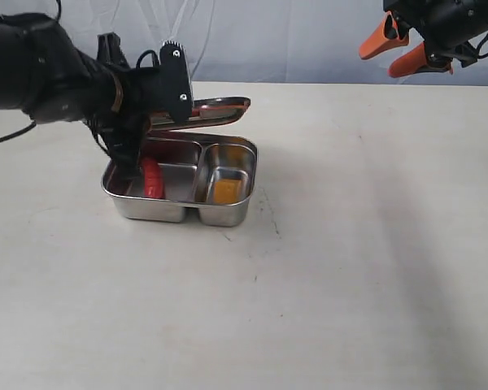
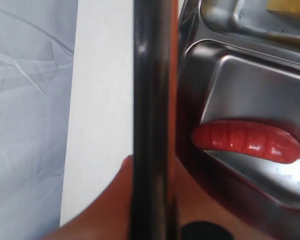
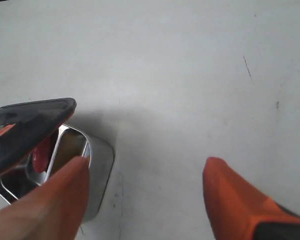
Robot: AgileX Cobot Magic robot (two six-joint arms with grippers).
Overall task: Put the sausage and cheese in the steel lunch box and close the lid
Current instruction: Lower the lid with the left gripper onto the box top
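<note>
Dark translucent rectangular lid [image 1: 220, 108] is clamped by left gripper [image 1: 150, 122], tilted above shiny steel lunch box [image 1: 220, 215]. Red ridged sausage [image 1: 152, 179] lies just below its fingers, yellow-orange cheese wedge [image 1: 226, 191] farther off. Nothing is held by right gripper [image 1: 400, 45], spread wide. If lowered tilted, the rim may be missed and the lid left unseated.

glossy steel lunch box [image 1: 228, 213], shiny ridged plastic sausage [image 2: 247, 141], matt table [image 1: 350, 268], smooth dark lid [image 3: 25, 120].

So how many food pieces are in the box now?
2: the sausage in the larger compartment, the cheese in the smaller. The lid, held over the far edge, may hide more.
</note>
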